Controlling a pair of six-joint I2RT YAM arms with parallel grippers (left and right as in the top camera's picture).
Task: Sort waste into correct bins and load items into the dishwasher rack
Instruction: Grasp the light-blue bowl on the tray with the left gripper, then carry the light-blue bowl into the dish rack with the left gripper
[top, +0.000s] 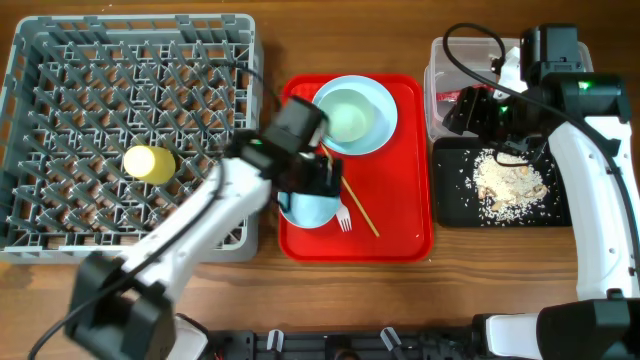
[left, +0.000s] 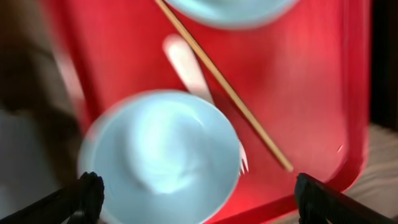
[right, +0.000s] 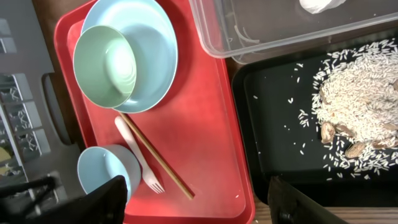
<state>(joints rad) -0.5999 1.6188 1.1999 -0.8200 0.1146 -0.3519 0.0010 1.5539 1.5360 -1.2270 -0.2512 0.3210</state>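
Observation:
My left gripper is open and low over a small pale bowl at the front of the red serving tray. The bowl lies between the fingers, with no grip on it. A white fork and a wooden chopstick lie beside it. A mint-green bowl sits on the pale-blue plate. The yellow cup lies in the grey rack. My right gripper is open and empty over the bins.
The clear tub at the back right holds a white scrap and something red. In front of it the black tray holds rice leftovers. Cables hang over the tub.

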